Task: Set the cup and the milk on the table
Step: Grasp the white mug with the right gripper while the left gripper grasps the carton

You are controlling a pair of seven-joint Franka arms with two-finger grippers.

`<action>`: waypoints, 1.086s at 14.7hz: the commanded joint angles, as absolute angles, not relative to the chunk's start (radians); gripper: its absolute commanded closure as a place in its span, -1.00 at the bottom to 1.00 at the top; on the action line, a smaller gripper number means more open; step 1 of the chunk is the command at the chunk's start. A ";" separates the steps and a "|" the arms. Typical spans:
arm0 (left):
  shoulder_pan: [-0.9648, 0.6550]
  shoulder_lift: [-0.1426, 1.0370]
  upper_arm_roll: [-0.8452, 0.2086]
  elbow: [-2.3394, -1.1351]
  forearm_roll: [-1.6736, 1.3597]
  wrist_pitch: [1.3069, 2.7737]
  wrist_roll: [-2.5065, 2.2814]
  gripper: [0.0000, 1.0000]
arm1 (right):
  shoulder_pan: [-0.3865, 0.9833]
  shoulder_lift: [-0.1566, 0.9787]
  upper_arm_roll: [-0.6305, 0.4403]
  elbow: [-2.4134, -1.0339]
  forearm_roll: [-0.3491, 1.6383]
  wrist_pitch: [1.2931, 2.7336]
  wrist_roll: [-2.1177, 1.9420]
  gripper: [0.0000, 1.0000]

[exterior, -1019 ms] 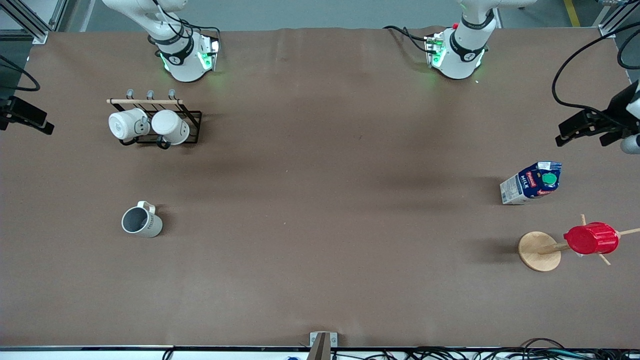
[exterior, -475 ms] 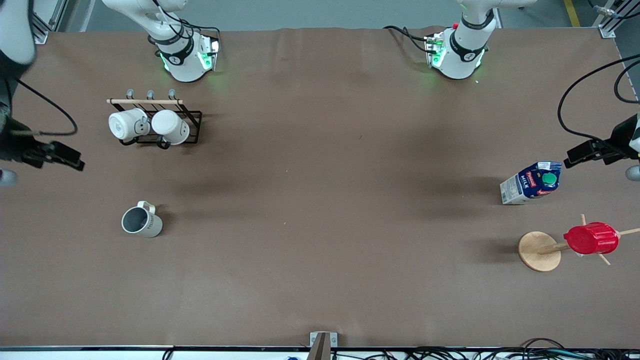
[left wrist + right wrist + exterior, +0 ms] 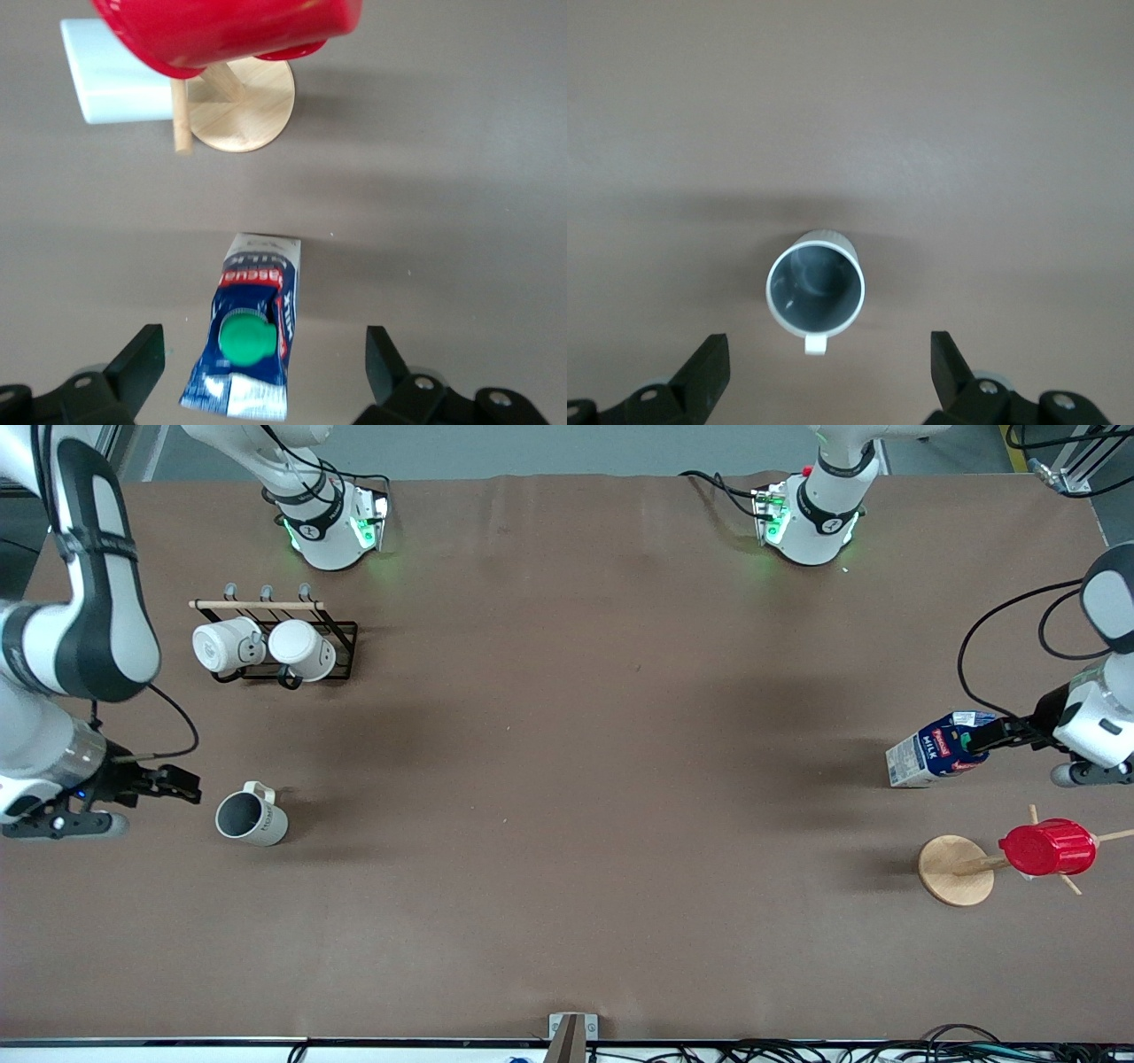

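Left gripper (image 3: 257, 372) spread above milk (image 3: 251, 332), right gripper (image 3: 824, 372) wide beside cup (image 3: 816, 292)

Cup (image 3: 251, 816) & milk (image 3: 939, 748) upright on table (image 3: 567, 797).

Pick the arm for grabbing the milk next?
Left. The left gripper is open and hovers over the milk, which stands on the table. The right gripper is open over the cup.
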State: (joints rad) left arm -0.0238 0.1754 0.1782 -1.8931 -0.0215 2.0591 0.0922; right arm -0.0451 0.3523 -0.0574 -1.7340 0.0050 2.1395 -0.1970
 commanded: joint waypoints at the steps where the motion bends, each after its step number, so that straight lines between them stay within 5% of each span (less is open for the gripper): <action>1: -0.020 0.161 0.183 -1.977 -0.009 2.140 0.101 -1.00 | -0.064 0.409 -0.051 -1.773 0.012 2.242 -0.287 -1.00; 10: 0.003 0.160 0.183 -2.094 -0.009 2.247 0.109 -1.00 | -0.071 0.482 -0.051 -1.891 0.012 2.476 -0.310 -0.98; 14: 0.015 0.160 0.184 -2.098 -0.009 2.249 0.150 -0.96 | -0.069 0.508 -0.051 -1.891 0.012 2.485 -0.310 -0.46; 16: 0.023 0.160 0.184 -2.098 -0.009 2.249 0.170 -0.61 | -0.067 0.511 -0.052 -1.894 0.012 2.484 -0.310 -0.22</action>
